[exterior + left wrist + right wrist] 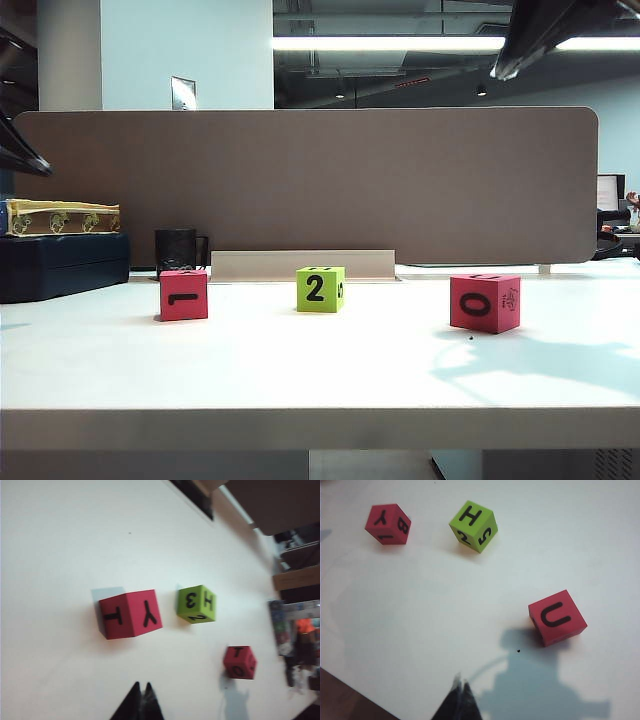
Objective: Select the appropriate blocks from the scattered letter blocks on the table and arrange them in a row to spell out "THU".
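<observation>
1. My left gripper [141,700] hangs above the worktop [320,375] with its jaws pressed together, holding nothing; in its wrist view the dark fingertips show at the frame edge, near the red block with T and Y. In the exterior view only a dark part of my left arm [20,150] shows at the left edge, well above the worktop.
2. At the far left corner sits a dark blue box [62,265] with a yellow-patterned box [60,217] on it, and just beside them a black mug [178,250] against the brown partition [310,180].
3. The left red block [184,294] stands on the worktop toward the left side, just in front of the mug, showing a 1 lying sideways to the front; the wrist views show T, Y and B on other faces [130,613] [388,524].
4. The lime green block [320,289] stands near the middle, apart from both red ones, with 2 facing front and H on top [196,604] [473,525].
5. The right red block [485,301] stands toward the right side, well apart from the green one, with 0 facing front and U on top [557,617] [240,662].
6. My right gripper [461,700] is pinched shut and empty, hanging over bare worktop near the U block; my right arm [550,35] shows high at the upper right of the exterior view
</observation>
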Available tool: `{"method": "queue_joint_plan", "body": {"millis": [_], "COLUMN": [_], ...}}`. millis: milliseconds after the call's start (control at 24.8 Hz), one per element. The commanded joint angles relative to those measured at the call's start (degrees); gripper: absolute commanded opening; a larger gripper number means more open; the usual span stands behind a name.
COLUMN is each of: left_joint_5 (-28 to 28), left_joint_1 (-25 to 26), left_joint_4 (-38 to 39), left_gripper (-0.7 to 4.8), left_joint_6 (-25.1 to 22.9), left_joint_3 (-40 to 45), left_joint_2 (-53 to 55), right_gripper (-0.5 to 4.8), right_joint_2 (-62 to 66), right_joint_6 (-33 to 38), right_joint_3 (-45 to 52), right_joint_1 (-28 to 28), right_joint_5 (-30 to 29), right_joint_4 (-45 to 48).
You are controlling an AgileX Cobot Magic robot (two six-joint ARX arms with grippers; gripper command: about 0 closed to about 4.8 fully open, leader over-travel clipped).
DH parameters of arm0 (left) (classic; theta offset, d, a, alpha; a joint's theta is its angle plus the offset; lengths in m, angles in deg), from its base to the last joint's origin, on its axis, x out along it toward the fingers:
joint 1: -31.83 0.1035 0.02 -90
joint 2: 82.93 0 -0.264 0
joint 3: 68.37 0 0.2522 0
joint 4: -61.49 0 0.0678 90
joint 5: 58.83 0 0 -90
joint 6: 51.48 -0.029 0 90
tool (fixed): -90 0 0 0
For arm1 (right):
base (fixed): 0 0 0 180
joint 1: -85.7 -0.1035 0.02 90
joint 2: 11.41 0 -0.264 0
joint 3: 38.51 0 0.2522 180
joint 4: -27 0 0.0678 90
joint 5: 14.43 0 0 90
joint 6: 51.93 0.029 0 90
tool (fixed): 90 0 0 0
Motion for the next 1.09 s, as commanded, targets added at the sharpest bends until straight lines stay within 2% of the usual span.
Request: {"method": "queue_joint_plan", "body": {"millis": [40, 81, 161, 323, 524, 887, 1089], "left_joint_5": [9.3, 12.5, 24.1, 31.8, 32.5, 32.4, 32.5], "left_joint_1": [-5.3, -6.9, -13.2, -18.5, -21.7, -21.8, -21.8], "left_joint_4": [-1.4, -1.5, -2.7, -4.5, -1.8, 5.4, 8.2], "left_gripper": [-0.06, -0.05, -0.05, -0.05, -0.05, -0.05, -0.02], "left_joint_6": [-2.5, -2.8, -5.8, -7.7, -8.6, -9.0, -10.1], "left_joint_3": [-0.9, -1.3, -2.8, -4.9, -12.0, -25.0, -25.8], "left_joint_2": [-0.1, -0.1, -0.1, 1.0, 9.1, 22.2, 24.9], "right_gripper": [-0.05, -0.05, -0.05, -0.05, -0.05, -0.05, -0.05], "right_joint_2": [1.9, 2.4, 5.0, 7.7, 10.1, 12.6, 12.8], "right_joint_6": [-1.2, -1.2, -1.5, -1.4, -1.4, -2.4, -2.7], "right_joint_3": [-0.3, -0.3, -0.3, -0.3, -0.3, -0.3, -0.3], "right_joint_1": [-0.2, -0.4, -0.9, -1.0, -2.2, -2.1, -2.1], "right_joint_5": [0.4, 0.7, 2.1, 2.2, 2.7, 5.8, 5.9], "right_joint_4": [0.4, 0.4, 0.8, 2.5, 7.3, 9.6, 9.3]}}
